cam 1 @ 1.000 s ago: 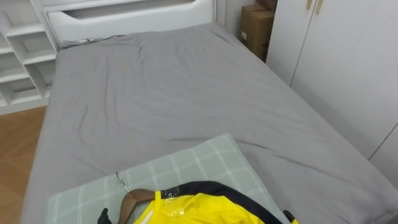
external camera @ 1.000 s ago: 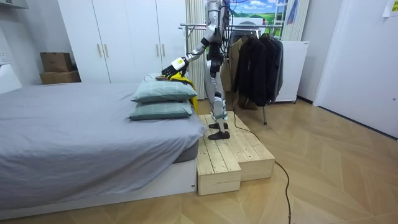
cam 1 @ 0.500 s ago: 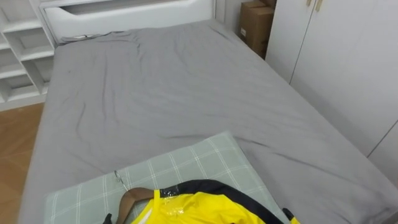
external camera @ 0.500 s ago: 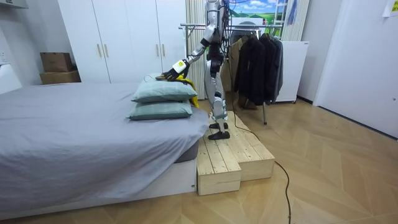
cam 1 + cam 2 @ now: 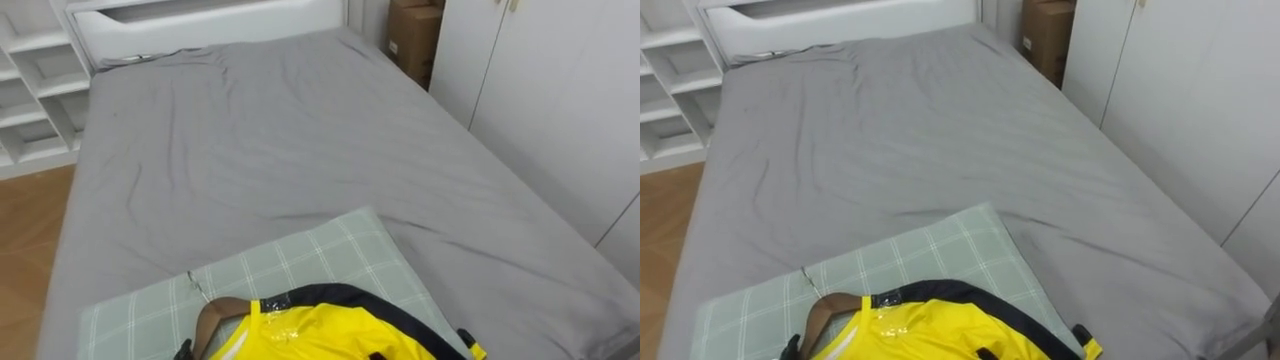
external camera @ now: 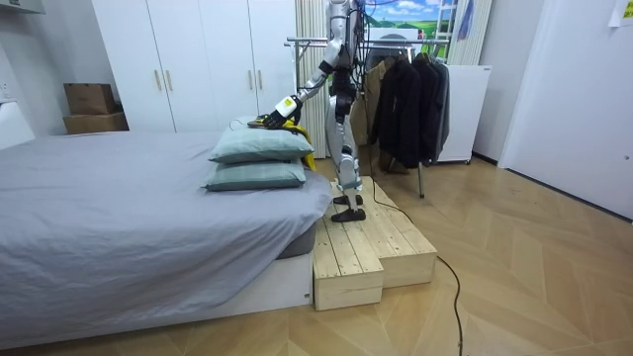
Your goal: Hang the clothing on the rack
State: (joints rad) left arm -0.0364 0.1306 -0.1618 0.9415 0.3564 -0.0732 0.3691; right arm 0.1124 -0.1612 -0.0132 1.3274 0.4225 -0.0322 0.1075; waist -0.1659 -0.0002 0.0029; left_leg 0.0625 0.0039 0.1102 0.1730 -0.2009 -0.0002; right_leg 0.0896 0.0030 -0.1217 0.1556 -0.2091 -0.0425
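Room view: shows left hand (image 6: 267, 121) at yellow jacket (image 5: 320, 335) — grip state cannot be told. Jacket position — on wooden hanger (image 5: 215, 318), atop checked pillow (image 5: 300, 260), near end of grey bed (image 5: 250, 150).

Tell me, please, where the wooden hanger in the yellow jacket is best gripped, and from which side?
Probably the wooden hanger at its bare neck below the wire hook, reached from above on the robot's left: that end pokes out of the yellow jacket's collar onto the checked pillow; the rest is covered.
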